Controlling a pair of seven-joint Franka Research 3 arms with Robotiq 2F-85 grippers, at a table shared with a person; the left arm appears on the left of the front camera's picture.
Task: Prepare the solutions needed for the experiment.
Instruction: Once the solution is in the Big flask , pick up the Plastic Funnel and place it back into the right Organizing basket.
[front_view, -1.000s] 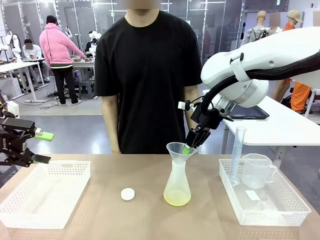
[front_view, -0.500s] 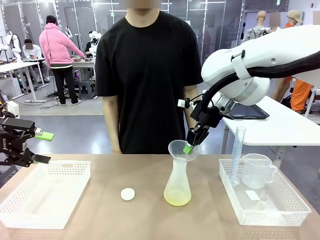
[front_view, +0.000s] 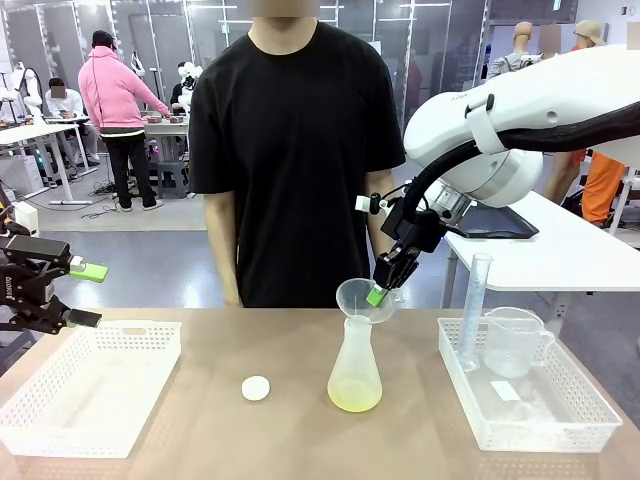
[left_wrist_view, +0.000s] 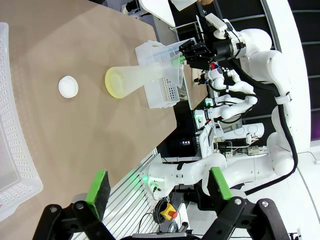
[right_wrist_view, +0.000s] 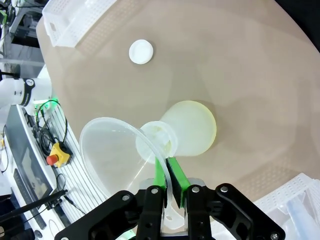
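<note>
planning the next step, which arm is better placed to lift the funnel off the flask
Right. The right arm's fingers are shut on the funnel rim atop the conical flask; the left arm's fingers hang open, away past the white basket.

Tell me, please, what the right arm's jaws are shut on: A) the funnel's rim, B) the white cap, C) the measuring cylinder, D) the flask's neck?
A: the green pads pinch the rim of the funnel, held over the flask.
</note>
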